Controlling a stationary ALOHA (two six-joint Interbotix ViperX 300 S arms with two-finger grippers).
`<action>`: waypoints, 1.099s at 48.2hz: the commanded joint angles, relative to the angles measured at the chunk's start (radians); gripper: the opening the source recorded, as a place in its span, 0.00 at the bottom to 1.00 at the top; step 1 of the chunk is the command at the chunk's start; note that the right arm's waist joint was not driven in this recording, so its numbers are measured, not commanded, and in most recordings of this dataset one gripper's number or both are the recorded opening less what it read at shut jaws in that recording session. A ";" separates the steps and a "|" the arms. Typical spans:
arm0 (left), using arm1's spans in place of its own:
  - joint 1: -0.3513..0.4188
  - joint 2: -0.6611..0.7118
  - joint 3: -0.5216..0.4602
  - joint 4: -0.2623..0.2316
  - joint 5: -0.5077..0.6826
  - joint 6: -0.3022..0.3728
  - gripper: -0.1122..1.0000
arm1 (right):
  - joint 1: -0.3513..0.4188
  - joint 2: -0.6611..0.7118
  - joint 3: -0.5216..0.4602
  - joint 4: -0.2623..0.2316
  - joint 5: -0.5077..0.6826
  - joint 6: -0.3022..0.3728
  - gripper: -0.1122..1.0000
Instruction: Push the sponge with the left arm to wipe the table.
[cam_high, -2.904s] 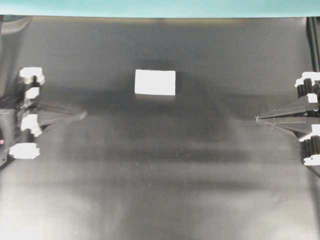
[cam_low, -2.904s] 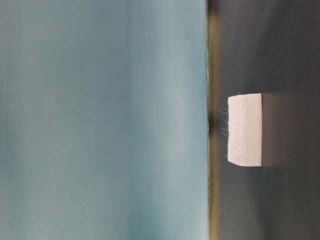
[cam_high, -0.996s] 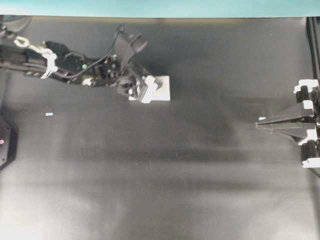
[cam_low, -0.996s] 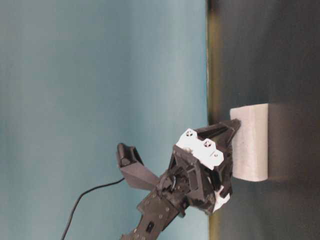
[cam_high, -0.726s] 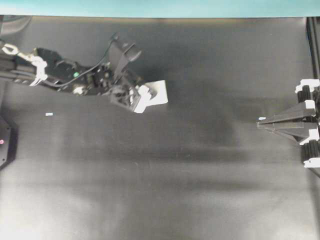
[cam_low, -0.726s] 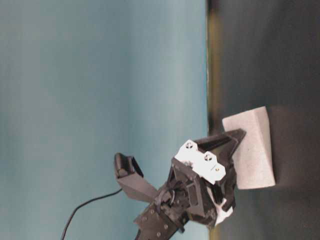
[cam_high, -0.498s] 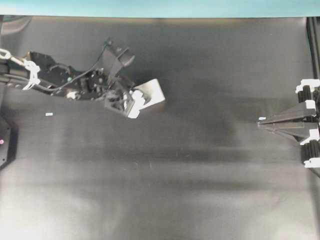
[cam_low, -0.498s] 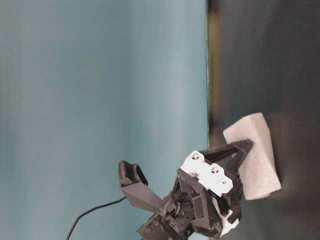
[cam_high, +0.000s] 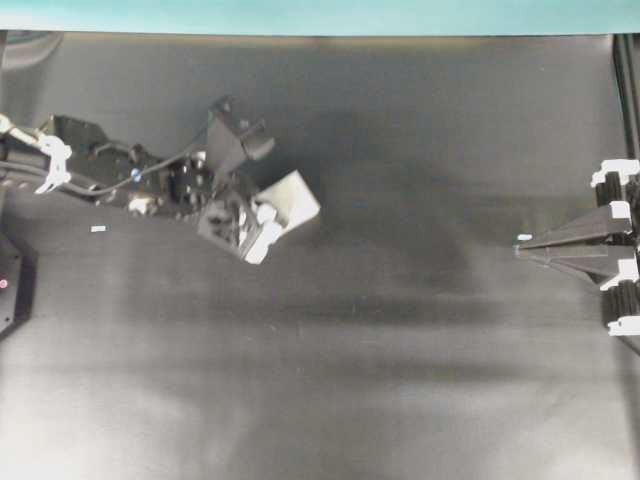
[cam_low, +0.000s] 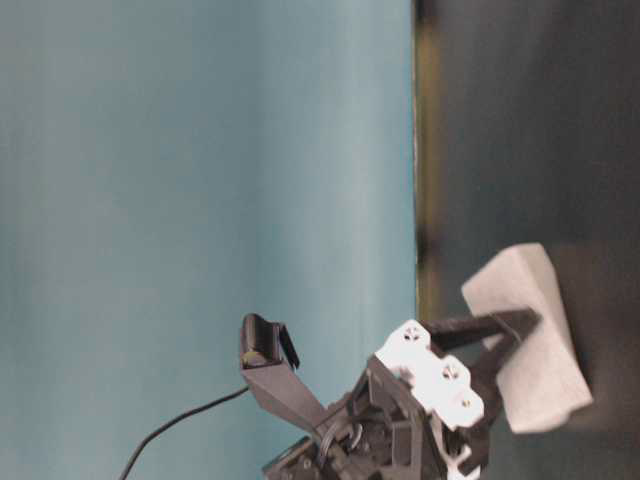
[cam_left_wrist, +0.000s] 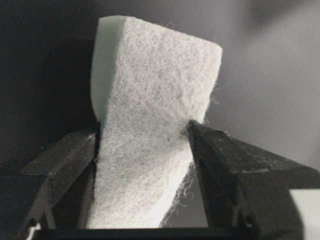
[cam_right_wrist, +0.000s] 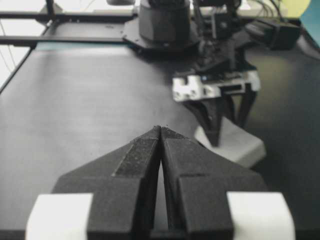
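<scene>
The white sponge (cam_high: 292, 198) lies turned at an angle on the black table (cam_high: 400, 350), left of centre. My left gripper (cam_high: 264, 214) reaches in from the left and is shut on the sponge. In the left wrist view both fingers (cam_left_wrist: 222, 152) pinch the sponge (cam_left_wrist: 155, 100) at its sides. The table-level view shows the sponge (cam_low: 535, 345) on the table with the gripper (cam_low: 505, 335) on it. My right gripper (cam_high: 520, 243) is shut and empty at the right edge. Its closed tip (cam_right_wrist: 161, 129) points at the sponge (cam_right_wrist: 237, 144) and the left gripper (cam_right_wrist: 227, 117).
A tiny white speck (cam_high: 98, 229) lies on the table at the left. A teal strip (cam_high: 320, 15) runs along the far edge. The left arm's base (cam_right_wrist: 165, 20) stands at the far end in the right wrist view.
My left arm came in from its rest, closed on the sponge, then dragged it left and toward the front while turning it. The right arm has moved only slightly.
</scene>
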 joint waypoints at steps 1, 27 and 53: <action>-0.057 -0.040 0.009 0.003 0.049 -0.003 0.62 | 0.000 0.003 -0.005 0.003 -0.006 -0.008 0.10; -0.341 -0.140 0.153 0.003 0.041 -0.163 0.61 | 0.000 -0.035 0.018 0.003 -0.005 -0.005 0.10; -0.684 -0.193 0.215 0.003 -0.029 -0.376 0.61 | 0.000 -0.054 0.023 0.003 -0.008 0.005 0.10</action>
